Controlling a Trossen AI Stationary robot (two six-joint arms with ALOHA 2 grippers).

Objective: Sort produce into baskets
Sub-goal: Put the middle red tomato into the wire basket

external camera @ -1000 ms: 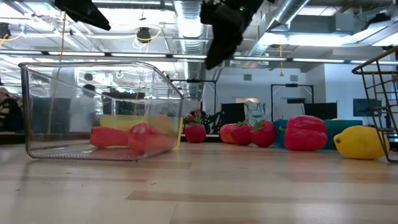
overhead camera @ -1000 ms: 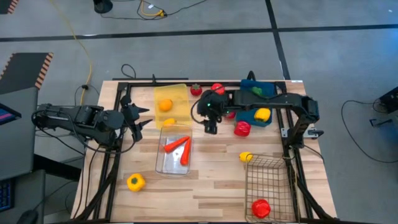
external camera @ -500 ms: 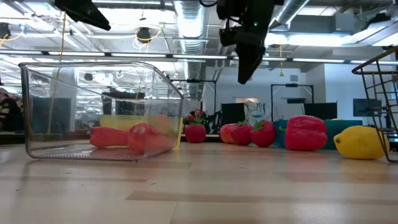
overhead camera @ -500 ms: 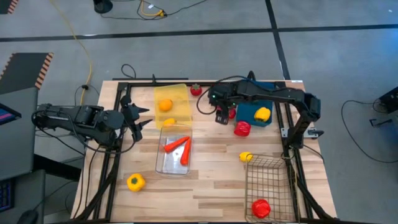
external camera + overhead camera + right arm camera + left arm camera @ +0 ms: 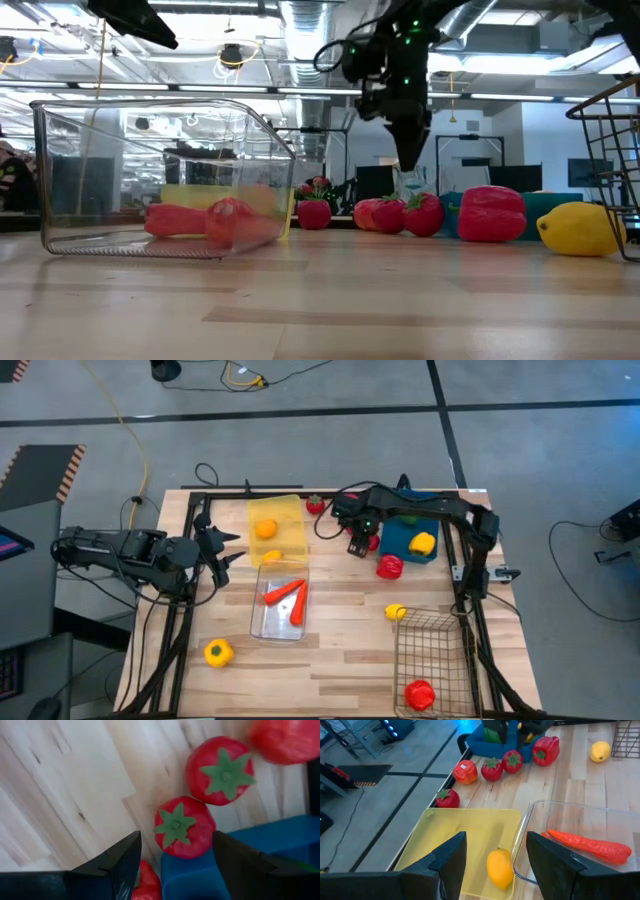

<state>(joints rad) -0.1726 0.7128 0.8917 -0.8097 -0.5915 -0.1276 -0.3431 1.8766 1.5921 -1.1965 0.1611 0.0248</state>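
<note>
Both arms are matte black and jointed, the right arm (image 5: 430, 512) trailing a looped black cable and showing small green lights at its wrist, while each gripper ends in two broad, flat dark fingers (image 5: 113, 865).

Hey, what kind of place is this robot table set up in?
Probably an open lab or workshop: exposed ceiling ducts overhead, monitors on desks behind the wooden table, and a yellow cable trailing across the grey floor.

- No readable text, label, brand, number or sign shows in any view.
- The toy produce, the bins and the counter carry no legible markings.
</note>
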